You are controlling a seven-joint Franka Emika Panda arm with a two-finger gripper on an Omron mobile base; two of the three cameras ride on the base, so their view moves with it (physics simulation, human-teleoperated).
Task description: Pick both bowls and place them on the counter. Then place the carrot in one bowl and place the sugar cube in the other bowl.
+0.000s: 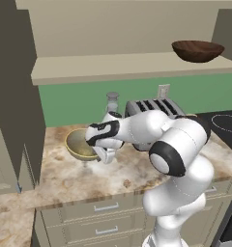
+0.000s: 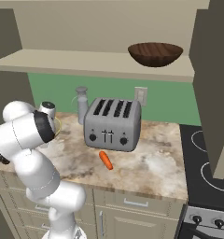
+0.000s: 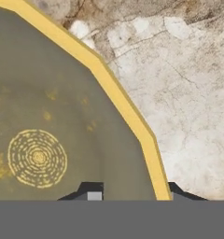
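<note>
Gripper (image 3: 130,195) straddles rim of beige bowl (image 3: 48,116) on counter (image 3: 179,93).

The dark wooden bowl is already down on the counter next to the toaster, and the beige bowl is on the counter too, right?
Not quite. The dark wooden bowl sits up on the wall shelf, as the right base view shows. The beige bowl is on the counter, to the left of the toaster.

Silver four-slot toaster (image 2: 113,124) mid-scene, tall grey lidded canister (image 2: 81,104) just left behind it, white wall outlet (image 2: 141,95) beyond, black stovetop (image 2: 208,164) far right.
</note>
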